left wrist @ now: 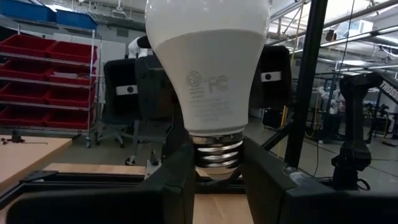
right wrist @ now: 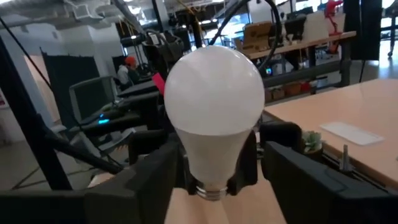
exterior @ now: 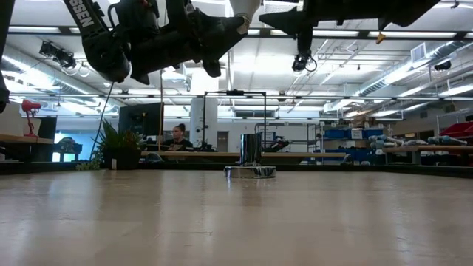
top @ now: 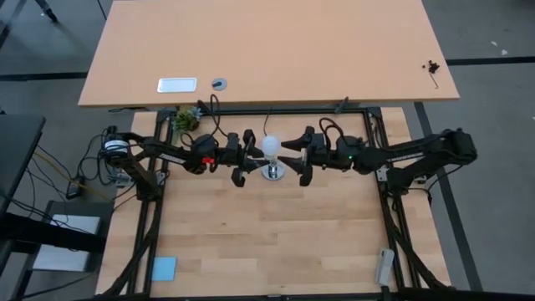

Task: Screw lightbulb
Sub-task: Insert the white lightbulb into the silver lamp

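The white frosted lightbulb (top: 270, 147) stands upright in the air over the middle of the table, glass end up. My left gripper (left wrist: 217, 177) reaches in from the table's left and is shut on it. My right gripper (right wrist: 217, 186) comes from the right and is open. Its fingers stand on either side of the bulb's body (right wrist: 214, 106) without touching it. Below the bulb, the round silver socket (top: 272, 172) rests flat on the table, and it also shows in the low view as the socket (exterior: 251, 171). My left gripper pinches the bulb's metal screw base (left wrist: 216, 155) between its two fingers (left wrist: 180, 171), just under the white neck. The fingers come nearly level from the table's left. The bulb stands upright above them, lifted clear of the socket and the table.
A second tabletop (top: 267, 50) lies beyond the far edge, bearing a white plate (top: 177, 84). A small plant (top: 187, 117) stands at the far left. A blue card (top: 164, 267) and a grey piece (top: 385, 266) lie near the front. A person (exterior: 177, 135) sits in the room behind.
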Controlling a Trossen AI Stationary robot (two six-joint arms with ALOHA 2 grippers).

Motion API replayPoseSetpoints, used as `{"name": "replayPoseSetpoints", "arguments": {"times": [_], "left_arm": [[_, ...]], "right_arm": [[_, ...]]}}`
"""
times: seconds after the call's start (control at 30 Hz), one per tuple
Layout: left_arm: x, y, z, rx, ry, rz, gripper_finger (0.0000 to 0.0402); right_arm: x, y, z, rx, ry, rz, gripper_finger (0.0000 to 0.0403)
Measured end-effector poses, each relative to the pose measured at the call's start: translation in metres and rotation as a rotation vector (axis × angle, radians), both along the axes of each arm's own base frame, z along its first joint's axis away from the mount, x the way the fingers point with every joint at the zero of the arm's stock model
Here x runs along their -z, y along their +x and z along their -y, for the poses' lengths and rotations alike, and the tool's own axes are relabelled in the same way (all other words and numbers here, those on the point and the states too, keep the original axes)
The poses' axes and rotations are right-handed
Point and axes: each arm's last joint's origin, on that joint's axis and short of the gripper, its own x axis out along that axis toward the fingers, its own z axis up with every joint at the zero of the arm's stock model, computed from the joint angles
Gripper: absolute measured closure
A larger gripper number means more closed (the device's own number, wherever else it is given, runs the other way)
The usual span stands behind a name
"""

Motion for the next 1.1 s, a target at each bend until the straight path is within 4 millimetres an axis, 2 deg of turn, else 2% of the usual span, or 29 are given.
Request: {"name": "replayPoseSetpoints", "arguments": {"times": [0.13, 0.3, 0.5, 0.83, 1.1], "left_arm": [[0.001, 0.000, 0.000, -0.004, 0.011, -0.006, 0.0298], [0.002, 0.000, 0.000, -0.005, 0.009, -0.014, 0.0298], [0.002, 0.001, 0.000, -0.004, 0.007, -0.017, 0.0298], [0.001, 0.001, 0.000, 0.002, -0.013, -0.019, 0.0298], [-0.001, 0.003, 0.005, 0.023, -0.026, -0.015, 0.0298]], "right_arm": [[0.002, 0.004, 0.000, -0.033, 0.030, 0.024, 0.0116], [0.003, 0.005, 0.002, -0.033, 0.034, 0.029, 0.0096], [0.001, 0.004, 0.008, -0.014, -0.037, 0.033, 0.0098], [0.001, 0.005, 0.014, -0.053, -0.048, 0.022, 0.0107], [-0.011, 0.026, 0.013, -0.077, -0.066, -0.031, 0.0109]]}}
